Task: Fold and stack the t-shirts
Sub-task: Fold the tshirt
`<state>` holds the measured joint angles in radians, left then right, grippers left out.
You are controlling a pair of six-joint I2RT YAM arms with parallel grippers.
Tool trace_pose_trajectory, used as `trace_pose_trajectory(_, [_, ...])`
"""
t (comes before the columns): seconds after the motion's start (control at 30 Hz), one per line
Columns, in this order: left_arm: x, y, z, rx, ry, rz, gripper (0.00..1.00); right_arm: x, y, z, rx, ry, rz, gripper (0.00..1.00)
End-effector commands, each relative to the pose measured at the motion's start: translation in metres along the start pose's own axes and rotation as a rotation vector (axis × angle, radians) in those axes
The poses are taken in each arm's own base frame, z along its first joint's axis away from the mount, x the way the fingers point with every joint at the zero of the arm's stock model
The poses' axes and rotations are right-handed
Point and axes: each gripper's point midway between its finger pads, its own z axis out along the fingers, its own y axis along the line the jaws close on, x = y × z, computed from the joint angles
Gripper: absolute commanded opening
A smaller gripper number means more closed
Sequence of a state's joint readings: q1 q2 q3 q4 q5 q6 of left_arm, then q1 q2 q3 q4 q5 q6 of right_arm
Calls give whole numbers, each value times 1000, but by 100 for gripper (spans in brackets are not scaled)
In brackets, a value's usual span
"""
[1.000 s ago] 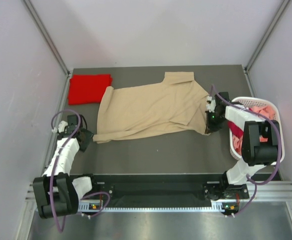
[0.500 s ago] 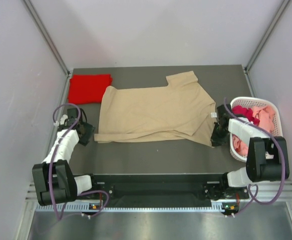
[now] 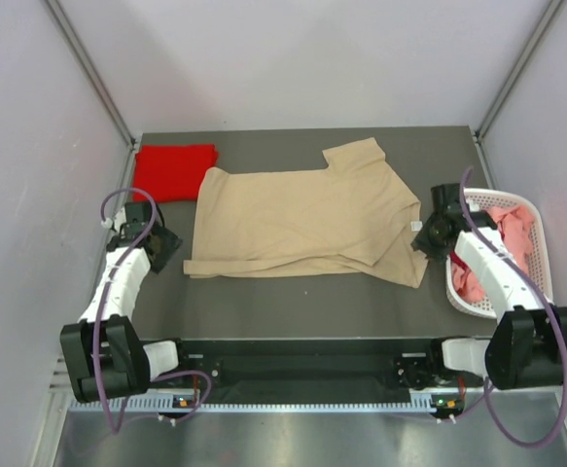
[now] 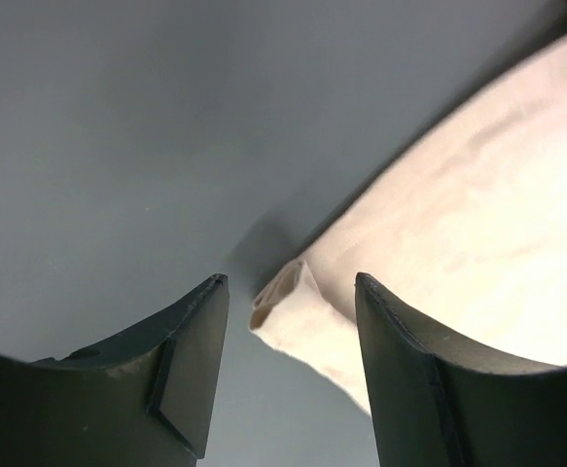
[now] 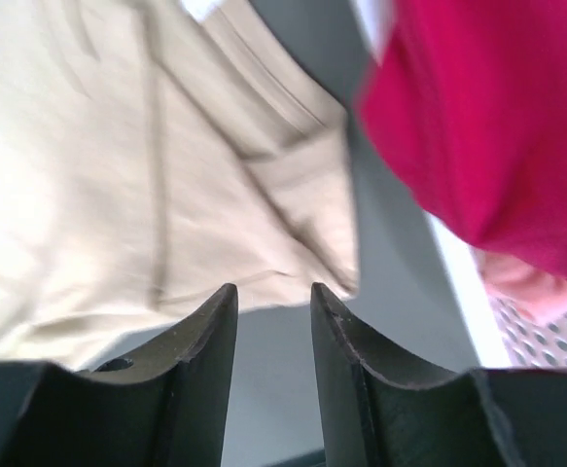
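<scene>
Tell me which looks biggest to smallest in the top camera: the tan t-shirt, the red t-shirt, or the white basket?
1. tan t-shirt, spread flat, by far the largest.
2. white basket, though an arm hides part of it.
3. red t-shirt, folded small at the far left corner.

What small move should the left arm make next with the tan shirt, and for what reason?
Probably lower the left gripper and close it on the near-left corner of the tan t-shirt. Its jaws are open, that rolled corner lies just ahead of the gap between them, and the shirt lies spread open, not yet folded.
</scene>
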<state>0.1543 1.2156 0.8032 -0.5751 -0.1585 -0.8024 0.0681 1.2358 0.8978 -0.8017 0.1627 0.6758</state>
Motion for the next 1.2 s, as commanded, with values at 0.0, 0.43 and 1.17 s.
trace_pose_trajectory(0.0, [-8,-23,-17,134,-12,123,59,-37,34,-5,-15,-98,28,36])
trace_pose_trajectory(0.43, [21,-14,-17,202,38,220,58,-7,84,42,93,71,51,36])
trace_pose_trajectory(1.17, [18,-11,-6,158,26,205,59,61,87,42,61,97,207,38])
